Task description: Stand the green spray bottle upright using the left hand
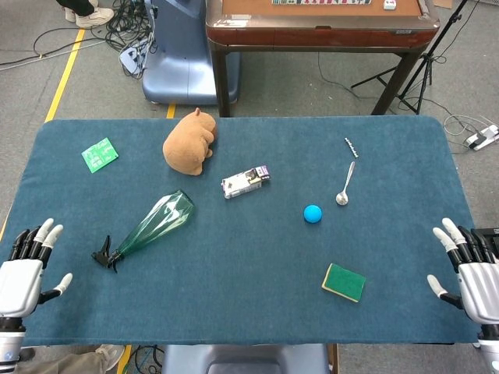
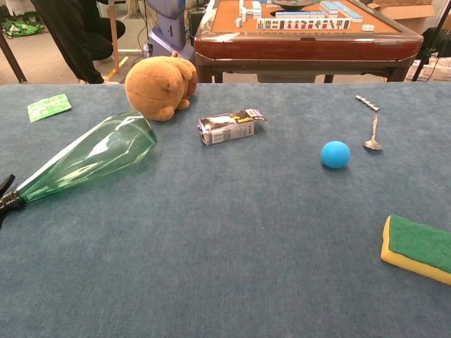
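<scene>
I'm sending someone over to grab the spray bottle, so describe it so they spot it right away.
On the blue table, look at the left half, in front of the brown plush toy. The spray bottle lies on its side, black nozzle toward the front-left corner. It is the only clear green, faceted, cone-shaped thing there.

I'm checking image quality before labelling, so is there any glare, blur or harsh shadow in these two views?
Head view: even lighting, sharp, soft shadows only. Chest view: pale highlights streak the green spray bottle, the blue ball casts a faint shadow, and the far background stays readable.
</scene>
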### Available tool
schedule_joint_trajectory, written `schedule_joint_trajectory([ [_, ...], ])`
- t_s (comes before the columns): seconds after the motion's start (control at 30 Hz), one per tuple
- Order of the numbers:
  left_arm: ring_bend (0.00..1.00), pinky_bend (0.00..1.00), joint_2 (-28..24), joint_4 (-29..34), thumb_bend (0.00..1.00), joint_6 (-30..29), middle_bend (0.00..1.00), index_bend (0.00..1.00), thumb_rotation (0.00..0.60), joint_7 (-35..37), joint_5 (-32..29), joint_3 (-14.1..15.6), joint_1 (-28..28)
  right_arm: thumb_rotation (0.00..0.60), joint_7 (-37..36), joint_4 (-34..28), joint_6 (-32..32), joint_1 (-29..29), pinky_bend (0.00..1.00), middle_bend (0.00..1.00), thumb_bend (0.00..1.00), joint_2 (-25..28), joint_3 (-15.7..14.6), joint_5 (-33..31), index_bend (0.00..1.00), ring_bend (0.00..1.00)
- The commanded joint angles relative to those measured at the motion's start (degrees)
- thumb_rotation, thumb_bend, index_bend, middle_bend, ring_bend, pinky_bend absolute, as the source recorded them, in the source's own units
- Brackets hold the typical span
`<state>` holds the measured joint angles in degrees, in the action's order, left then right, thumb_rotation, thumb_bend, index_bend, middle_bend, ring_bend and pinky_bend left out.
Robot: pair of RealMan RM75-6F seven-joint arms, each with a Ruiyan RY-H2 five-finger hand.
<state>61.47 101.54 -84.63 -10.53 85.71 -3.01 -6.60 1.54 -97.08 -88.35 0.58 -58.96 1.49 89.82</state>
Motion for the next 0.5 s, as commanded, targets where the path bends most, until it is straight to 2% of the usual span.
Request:
schedule_joint_trajectory([
  [0.03, 0.0, 0.0, -0.6, -0.1, 0.31, 1.2, 0.0, 0.0, 0.6, 1.0, 1.1, 0.2, -0.9, 0.6, 0.0, 0.0, 0.1, 0.1, 0.0, 0.05, 0.27, 0.1, 0.1, 0.0, 0.11, 0.0],
  [0.13, 0.0, 0.0, -1.6, -0.5, 0.36, 3.6, 0.0, 0.0, 0.6, 2.6, 2.4, 0.3, -2.7, 0.6, 0.0, 0.0, 0.3, 0.4, 0.0, 0.05, 0.27, 0.2, 0.2, 0.1, 0.11, 0.0],
  [0.3, 0.0, 0.0, -3.3, -0.4, 0.37, 8.2, 0.0, 0.0, 0.6, 4.4, 4.4, 0.6, -5.9, 0.6, 0.1, -0.2, 0.6, 0.6, 0.0, 0.05, 0.27, 0.5, 0.3, 0.0, 0.11, 0.0],
  [0.5, 0.0, 0.0, -4.6, -0.8, 0.37, 13.5, 0.0, 0.07, 0.6, 7.7, 7.8, 0.2, -11.0, 0.6, 0.8, -0.9, 1.2, 0.9, 0.0, 0.05, 0.27, 0.9, 0.3, -0.1, 0.11, 0.0],
])
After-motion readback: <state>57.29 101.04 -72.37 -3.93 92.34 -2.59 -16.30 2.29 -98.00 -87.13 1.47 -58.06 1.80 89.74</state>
